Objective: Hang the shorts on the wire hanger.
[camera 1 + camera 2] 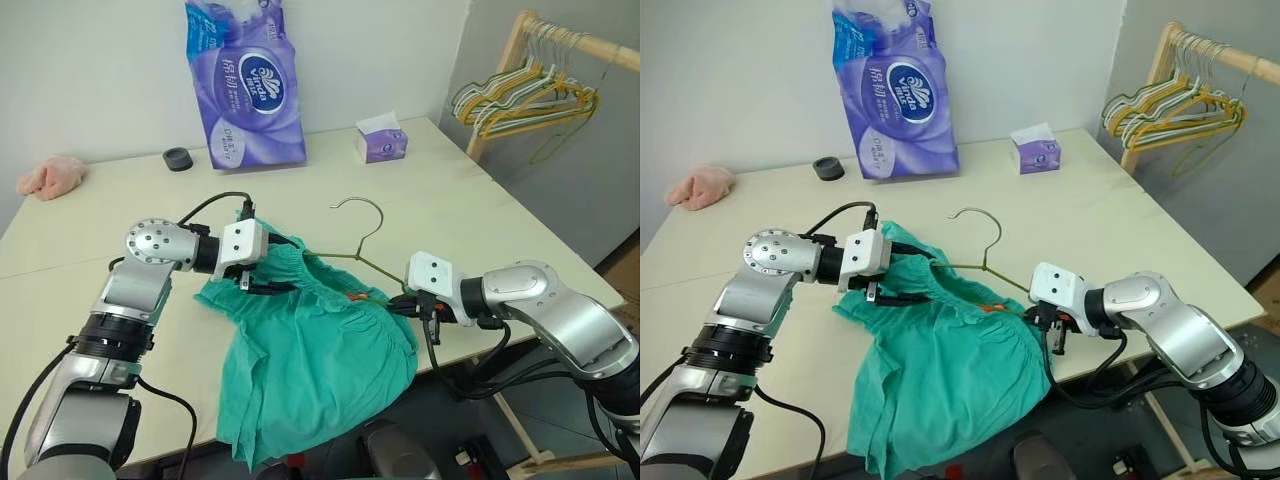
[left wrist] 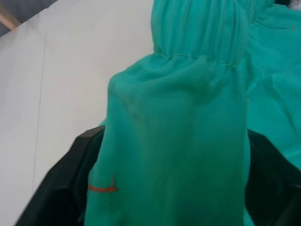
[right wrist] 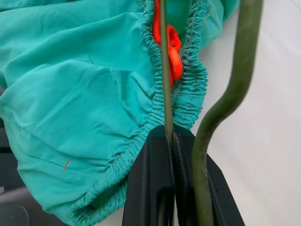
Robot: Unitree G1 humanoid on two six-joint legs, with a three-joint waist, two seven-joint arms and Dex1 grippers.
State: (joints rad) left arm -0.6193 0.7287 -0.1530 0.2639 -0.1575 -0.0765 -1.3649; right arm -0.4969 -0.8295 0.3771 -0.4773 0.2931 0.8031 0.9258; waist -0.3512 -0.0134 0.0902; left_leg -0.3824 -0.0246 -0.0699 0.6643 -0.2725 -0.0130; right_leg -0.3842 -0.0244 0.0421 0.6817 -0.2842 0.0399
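Right wrist view, shorts (image 3: 80,94) threaded on wire hanger (image 3: 163,70)

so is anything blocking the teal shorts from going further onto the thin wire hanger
Nothing visible does. The teal-green fabric shorts already have the olive-gold wire hanger running through their gathered waistband. The right gripper is shut on the wire at the waistband's edge, and fabric drapes between the left gripper's black fingers.

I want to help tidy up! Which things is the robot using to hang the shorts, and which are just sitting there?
Being used: the shorts; the wire hanger; left gripper; right gripper.

Just lying about: purple tissue pack; small tissue box; pink cloth; black round thing; bunch of hangers on the rack.
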